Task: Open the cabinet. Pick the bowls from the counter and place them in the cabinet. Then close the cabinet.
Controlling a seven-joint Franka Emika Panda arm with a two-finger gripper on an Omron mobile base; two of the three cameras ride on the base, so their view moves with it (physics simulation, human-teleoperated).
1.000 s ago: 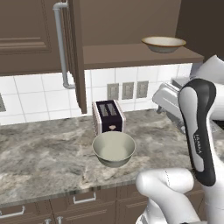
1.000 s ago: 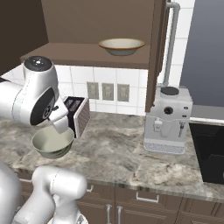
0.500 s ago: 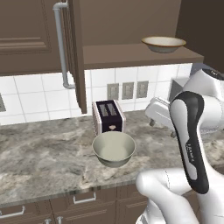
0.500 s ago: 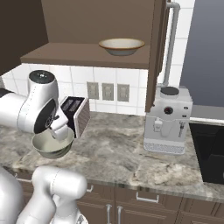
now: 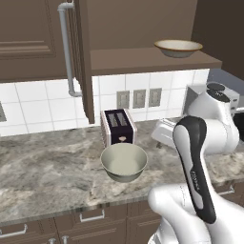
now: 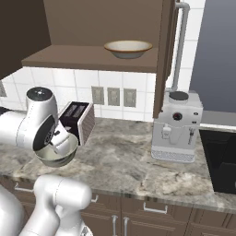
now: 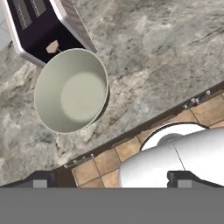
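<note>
Over the last second my arm has swung down and left from the raised posture beside the shelf, and my wrist now sits lower, toward the plain bowl [image 5: 124,162]. That bowl has not moved. It stands on the counter [image 5: 43,176] near the front edge, just in front of the toaster [image 5: 117,126].

My gripper [image 7: 111,177] stands with its jaws spread to full width and holds nothing. In the hand view it looks down past the counter's front edge, with the plain bowl up and to the left of the finger tips, apart from them.

The cabinet [image 5: 33,38] is open. Its left door is swung out with the bar handle [image 5: 66,50] facing me. The patterned bowl [image 5: 178,47] already rests on the cabinet shelf, toward its right end.

Judgement: one bowl is placed, and the descent marks the start of the approach to the second. The next move calls for centring the jaws over the plain bowl's rim. The toaster close behind leaves little clearance at the rear.
</note>
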